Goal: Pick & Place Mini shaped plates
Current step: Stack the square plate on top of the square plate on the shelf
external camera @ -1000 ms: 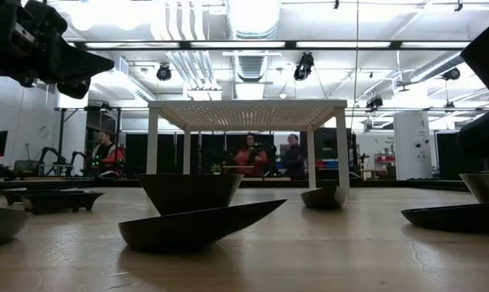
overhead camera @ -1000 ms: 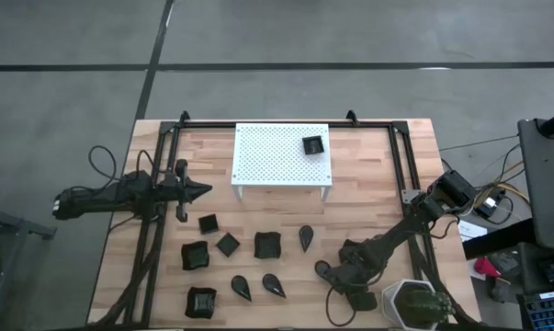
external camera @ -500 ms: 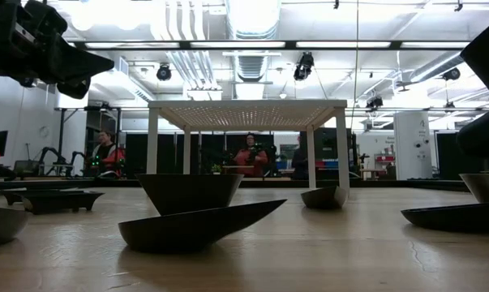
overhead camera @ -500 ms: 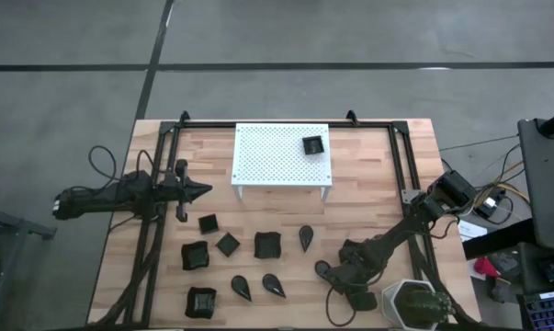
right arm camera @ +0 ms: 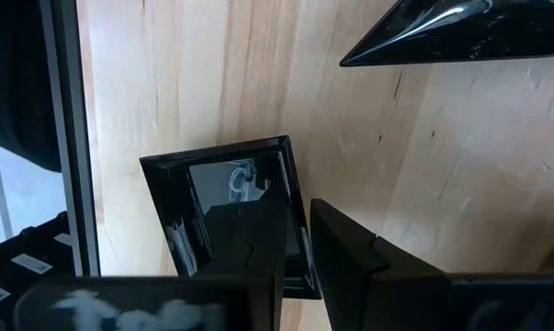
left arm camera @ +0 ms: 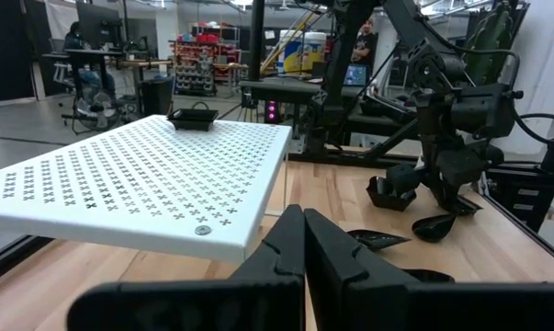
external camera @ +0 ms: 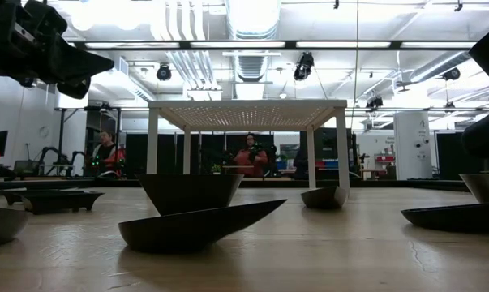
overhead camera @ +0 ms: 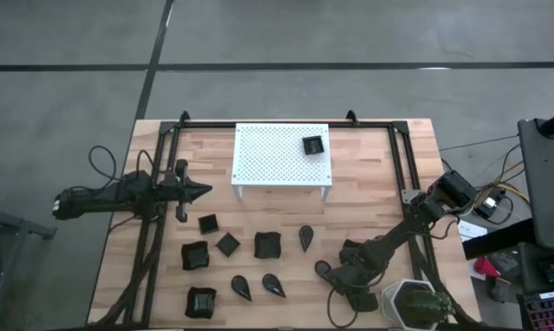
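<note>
high view: at least nine black mini plates lie on the counter, one more on the white stand. left tool is closed, empty.

right wrist view: right tool straddles a square plate rim, partly hidden.

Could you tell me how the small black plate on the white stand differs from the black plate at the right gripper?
The square plate on the stand sits raised on the white perforated stand, with no gripper near; the square plate at the right gripper lies on the wooden table. The right gripper has one finger inside that plate and one outside its rim. The left gripper hangs shut, away from both. Both plates are glossy, black and square.
</note>
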